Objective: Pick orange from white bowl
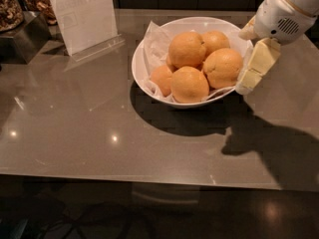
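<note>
The white bowl [138, 72] with a crinkled paper liner stands at the back middle of the grey table. It holds several oranges. The orange [187, 49], large and on top of the pile, lies left of centre; others alike sit beside it, and a smaller one [162, 78] lies low at the left. My gripper [246, 63] hangs at the bowl's right rim, beside the rightmost orange [223, 67]. Its cream fingers [259, 61] point down and are apart, holding nothing.
A clear stand with a white sheet [84, 14] is at the back left. A jar of nuts [9, 9] and a metal box [25, 36] stand at the far left. The table's front edge [149, 179] runs across the lower part of the view.
</note>
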You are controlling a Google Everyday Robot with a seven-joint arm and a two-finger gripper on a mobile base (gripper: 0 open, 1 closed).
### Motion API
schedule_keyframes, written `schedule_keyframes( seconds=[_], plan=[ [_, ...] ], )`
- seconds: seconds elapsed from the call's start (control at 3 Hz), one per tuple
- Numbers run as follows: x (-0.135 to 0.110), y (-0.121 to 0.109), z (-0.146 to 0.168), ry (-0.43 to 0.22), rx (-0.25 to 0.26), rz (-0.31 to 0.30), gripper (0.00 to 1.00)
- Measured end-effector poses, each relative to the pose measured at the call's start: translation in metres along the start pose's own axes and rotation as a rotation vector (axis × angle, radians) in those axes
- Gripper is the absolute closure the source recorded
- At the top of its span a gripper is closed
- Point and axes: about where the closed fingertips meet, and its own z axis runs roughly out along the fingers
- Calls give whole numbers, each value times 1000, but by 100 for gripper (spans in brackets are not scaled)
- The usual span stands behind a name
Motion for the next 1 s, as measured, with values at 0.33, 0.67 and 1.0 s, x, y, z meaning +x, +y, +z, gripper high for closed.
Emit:
schedule_keyframes(
  seconds=[0.33,0.67,1.0],
  plan=[
    [-10,-7,6,-26,-15,0,0],
    [-15,-12,11,-50,-24,18,0],
    [-11,-17,15,-70,-23,63,0]
  ],
)
